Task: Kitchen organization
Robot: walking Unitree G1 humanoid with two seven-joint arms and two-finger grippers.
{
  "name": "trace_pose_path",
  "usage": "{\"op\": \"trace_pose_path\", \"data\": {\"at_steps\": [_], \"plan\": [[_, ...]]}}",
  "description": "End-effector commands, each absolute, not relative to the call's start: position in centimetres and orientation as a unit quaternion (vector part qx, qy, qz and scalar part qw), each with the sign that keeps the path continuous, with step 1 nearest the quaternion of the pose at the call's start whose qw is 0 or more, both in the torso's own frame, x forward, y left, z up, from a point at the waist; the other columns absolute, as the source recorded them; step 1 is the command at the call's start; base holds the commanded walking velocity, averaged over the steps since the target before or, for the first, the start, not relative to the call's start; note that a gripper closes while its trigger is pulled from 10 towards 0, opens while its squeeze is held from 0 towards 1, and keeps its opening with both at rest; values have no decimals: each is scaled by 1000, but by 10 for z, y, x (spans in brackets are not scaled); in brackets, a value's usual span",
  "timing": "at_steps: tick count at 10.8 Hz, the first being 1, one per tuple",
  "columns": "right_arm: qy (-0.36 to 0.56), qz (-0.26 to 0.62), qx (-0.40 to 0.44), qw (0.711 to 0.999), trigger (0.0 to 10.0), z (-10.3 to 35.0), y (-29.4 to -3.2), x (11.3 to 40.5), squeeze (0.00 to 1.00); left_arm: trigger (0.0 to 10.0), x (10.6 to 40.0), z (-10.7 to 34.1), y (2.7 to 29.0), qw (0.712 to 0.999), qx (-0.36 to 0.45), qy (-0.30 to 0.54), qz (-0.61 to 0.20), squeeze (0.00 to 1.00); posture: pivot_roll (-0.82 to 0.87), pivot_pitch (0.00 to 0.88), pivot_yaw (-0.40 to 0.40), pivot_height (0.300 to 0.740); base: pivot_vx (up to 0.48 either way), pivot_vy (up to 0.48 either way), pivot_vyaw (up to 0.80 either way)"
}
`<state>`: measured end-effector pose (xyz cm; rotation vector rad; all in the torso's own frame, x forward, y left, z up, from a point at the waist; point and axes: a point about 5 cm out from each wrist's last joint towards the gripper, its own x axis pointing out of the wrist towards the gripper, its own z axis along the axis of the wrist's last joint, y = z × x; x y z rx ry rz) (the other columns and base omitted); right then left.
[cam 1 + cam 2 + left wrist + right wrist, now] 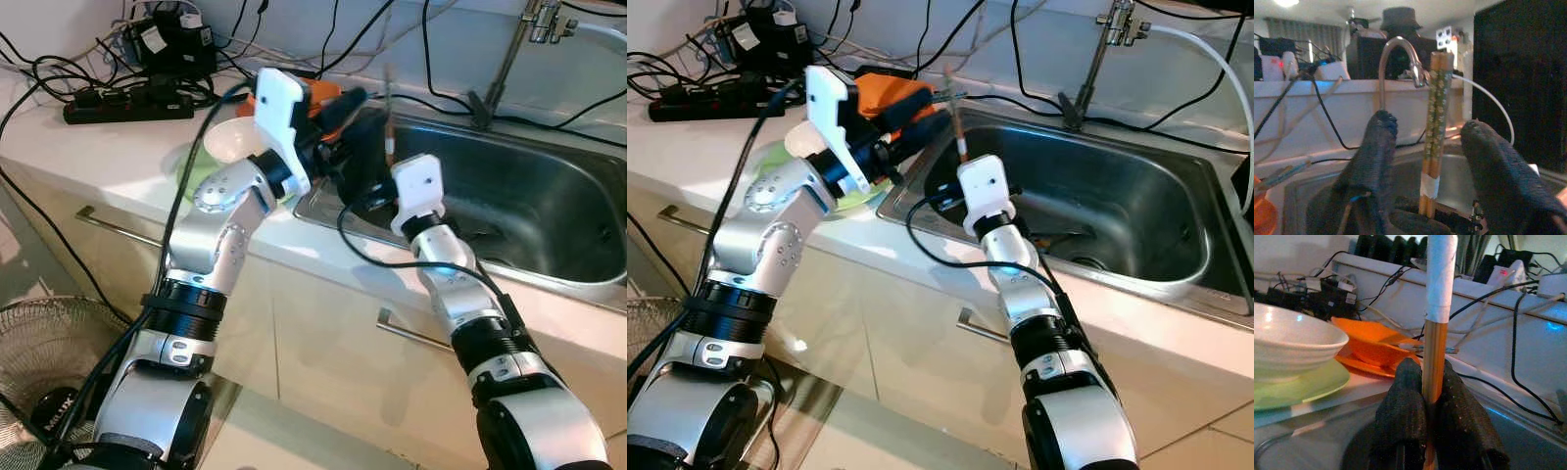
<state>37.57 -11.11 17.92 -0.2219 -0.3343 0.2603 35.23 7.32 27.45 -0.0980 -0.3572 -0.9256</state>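
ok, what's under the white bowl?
The white bowl sits on a green plate on the counter. The plate's middle is covered by the bowl, so anything between them can't be seen.

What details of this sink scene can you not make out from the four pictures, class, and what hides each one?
- Part of the sink: behind the right arm, eye views.
- Lower ends of the chopsticks: buried between the right end effector fingers, right wrist view.
- Plate under the white bowl: cut off by the edge.
- Orange dishes: mostly behind the left end effector.
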Motion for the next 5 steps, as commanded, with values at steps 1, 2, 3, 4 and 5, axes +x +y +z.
{"op": "trace_pose_path", "data": {"at_steps": [1,2,3,4,5], "plan": [[-165,100,-103,976,0,189,-124,383,0,10000,351,275,76,881,-56,-180,-433,1000,203,0,-6,740,0,0,0],[-158,74,-98,980,510,196,-137,390,0,10000,351,270,80,890,-60,-178,-415,0,202,0,-7,740,0,0,0],[-148,55,-95,983,10000,201,-147,395,0,10000,350,264,83,894,-65,-170,-410,0,201,0,-7,740,0,0,0],[-121,23,-96,988,10000,201,-162,400,0,10000,346,258,85,897,-70,-161,-405,0,209,0,-14,740,0,0,0],[-108,10,-90,990,10000,200,-167,401,0,10000,345,256,87,899,-73,-158,-401,0,209,0,-14,740,0,0,0]]}}
